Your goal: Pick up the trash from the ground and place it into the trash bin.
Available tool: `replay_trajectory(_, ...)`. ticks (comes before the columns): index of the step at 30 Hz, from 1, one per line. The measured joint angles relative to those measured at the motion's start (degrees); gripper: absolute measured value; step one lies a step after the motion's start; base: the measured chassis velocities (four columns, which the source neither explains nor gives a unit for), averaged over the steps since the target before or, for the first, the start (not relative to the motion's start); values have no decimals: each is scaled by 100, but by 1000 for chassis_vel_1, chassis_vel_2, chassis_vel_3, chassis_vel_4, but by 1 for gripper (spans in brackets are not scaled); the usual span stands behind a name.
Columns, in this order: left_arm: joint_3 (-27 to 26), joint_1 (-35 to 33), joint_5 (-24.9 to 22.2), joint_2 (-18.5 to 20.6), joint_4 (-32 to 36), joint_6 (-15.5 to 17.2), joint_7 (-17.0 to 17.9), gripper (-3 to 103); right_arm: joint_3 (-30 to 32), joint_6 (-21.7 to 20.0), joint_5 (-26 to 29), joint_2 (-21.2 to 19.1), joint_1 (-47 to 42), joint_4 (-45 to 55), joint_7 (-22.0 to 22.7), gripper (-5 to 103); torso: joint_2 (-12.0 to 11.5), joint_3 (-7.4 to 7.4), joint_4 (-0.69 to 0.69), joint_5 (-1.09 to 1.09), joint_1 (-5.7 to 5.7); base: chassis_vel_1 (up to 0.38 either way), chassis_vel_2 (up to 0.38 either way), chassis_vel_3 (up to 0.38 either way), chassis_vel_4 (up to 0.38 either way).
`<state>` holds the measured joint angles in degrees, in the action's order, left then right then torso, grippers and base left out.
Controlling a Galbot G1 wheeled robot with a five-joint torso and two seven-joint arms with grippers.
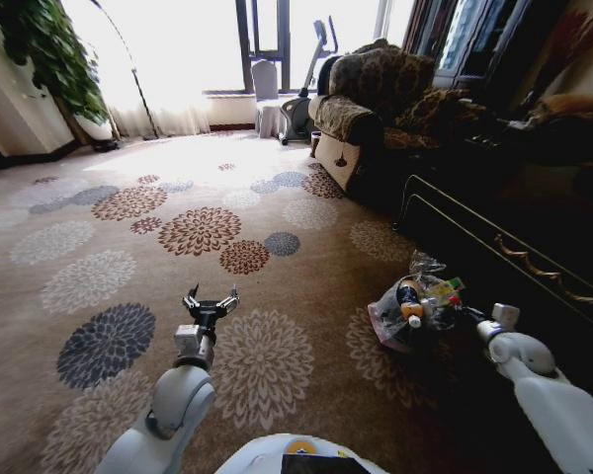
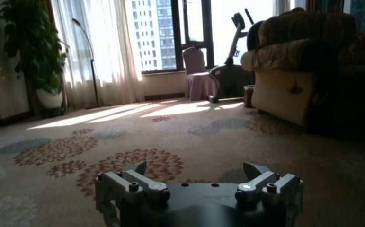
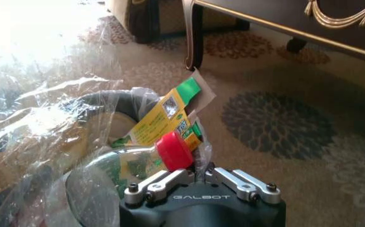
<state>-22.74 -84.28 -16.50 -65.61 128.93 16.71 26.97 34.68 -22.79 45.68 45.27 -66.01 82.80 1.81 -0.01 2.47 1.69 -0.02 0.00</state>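
Right gripper sat pinched narrow beside red-capped bottle at the lined trash bin; left gripper wide, empty. Looked nearly done.

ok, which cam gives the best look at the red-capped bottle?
Right wrist view: the red-capped bottle sits close up, just ahead of the right gripper, over the trash bin. Head view shows it tiny among the bin's litter; left wrist view faces open carpet.

My robot: white arms, dark metal grippers

I see two glossy white rounded arm shells. The black-and-silver left gripper has grey bolted finger links with round screws. The black right gripper carries pale "GALBOT" lettering and silver links.
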Motion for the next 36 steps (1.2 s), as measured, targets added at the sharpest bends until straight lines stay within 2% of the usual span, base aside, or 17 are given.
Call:
replay_trajectory(4, -1, 20, 34, -54, -34, -24, -12, 100, -90, 38, -159, 70, 41, -157, -60, 2, 0, 0, -4, 1, 0, 0, 0, 0, 0)
replay_trajectory(8, 0, 23, 50, -83, -37, -26, -31, 100, -101, 90, -278, 121, 61, -287, -231, 2, 1, -1, -3, -3, 0, 0, 0, 0, 0)
replay_trajectory(10, -10, 24, 55, -93, -39, -27, -46, 100, -38, -68, -332, 137, 95, -333, -455, 2, 1, -1, -2, -4, 0, 0, 0, 0, 0)
replay_trajectory(13, -30, 21, 59, -97, -39, -32, -69, 100, -13, -80, -352, 114, 91, -343, -634, 1, 1, -2, -2, -1, 0, 0, 0, 0, 0)
replay_trajectory(15, -42, 24, 66, -98, -32, -39, -91, 100, -9, -18, -347, 90, 67, -339, -683, 12, 1, -1, 0, 7, 0, 0, 0, 0, 0)
replay_trajectory(16, -42, 24, 66, -98, -32, -39, -91, 100, -9, -18, -347, 90, 67, -339, -683, 12, 1, -1, 0, 7, 0, 0, 0, 0, 0)
replay_trajectory(17, -43, 29, 67, -98, -30, -41, -99, 100, 6, 1, -338, 77, 50, -321, -684, 17, 1, -1, 1, 7, 0, 0, 0, 0, 0)
replay_trajectory(18, -43, 33, 67, -97, -27, -42, -102, 100, 21, 15, -327, 65, 33, -301, -684, 17, 1, -1, 1, 7, 0, 0, 0, 0, 0)
replay_trajectory(20, -43, 43, 67, -88, -11, -44, -119, 100, 98, 44, -257, 3, -59, -194, -681, 27, 1, 0, 1, 4, 0, 0, 0, 0, 0)
replay_trajectory(21, -43, 43, 67, -88, -11, -44, -119, 100, 98, 44, -257, 3, -59, -194, -681, 27, 1, 0, 1, 4, 0, 0, 0, 0, 0)
replay_trajectory(24, -29, 76, 59, -71, -2, -45, -139, 100, 247, 94, -183, -105, -240, -53, -664, 44, 1, -1, 0, 2, 0, 0, 0, 0, 0)
replay_trajectory(26, -20, 92, 56, -68, -3, -45, -146, 100, 300, 107, -166, -137, -310, 3, -660, 44, 1, 0, -1, 2, 0, 0, 0, 0, 0)
replay_trajectory(29, 55, 176, 43, -55, 2, -45, -168, 100, 484, 198, -132, -241, -583, 208, -634, 60, 1, 0, -2, 2, 0, 0, 0, 0, 0)
replay_trajectory(30, 55, 176, 43, -55, 2, -45, -168, 100, 484, 198, -132, -241, -583, 208, -634, 60, 1, 0, -2, 2, 0, 0, 0, 0, 0)
replay_trajectory(32, 101, 243, 38, -55, 4, -42, -193, 100, 619, 241, -93, -300, -807, 422, -545, 72, 1, 0, -2, 3, 0, 0, 0, 0, 0)
replay_trajectory(33, 120, 266, 34, -63, 3, -43, -217, 100, 693, 261, -89, -316, -912, 533, -519, 72, 1, -1, -2, 3, 0, 0, 0, 0, 0)
replay_trajectory(36, 178, 302, 13, -69, -30, -59, -243, 100, 877, 295, -100, -329, -1112, 790, -468, 83, 1, -1, -1, 2, 0, 0, 0, 0, 0)
